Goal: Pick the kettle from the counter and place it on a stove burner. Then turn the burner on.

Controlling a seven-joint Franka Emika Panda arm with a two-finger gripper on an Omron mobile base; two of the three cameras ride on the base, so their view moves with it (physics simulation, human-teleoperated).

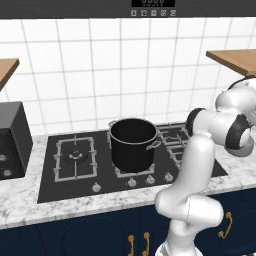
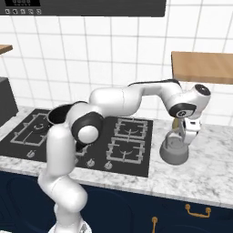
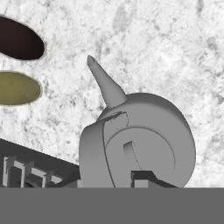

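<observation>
The small grey metal kettle (image 2: 173, 154) stands on the marbled counter (image 2: 207, 170) just right of the stove (image 2: 132, 136). My gripper (image 2: 184, 138) reaches down from above onto its arched handle and is still open around it. From the hand view I look down on the kettle (image 3: 144, 131): its spout points up and left, its handle crosses the lid, and one dark fingertip (image 3: 143, 176) sits over the lid's near side. The burners by the kettle (image 2: 129, 148) are bare.
A big black stockpot (image 1: 133, 142) stands on a middle burner. Stove knobs (image 1: 132, 182) line the front edge. A black appliance (image 1: 12, 137) stands at the left. A wooden shelf (image 2: 202, 66) hangs above the kettle. Two oval items, dark (image 3: 19, 39) and olive (image 3: 17, 87), lie on the counter beyond it.
</observation>
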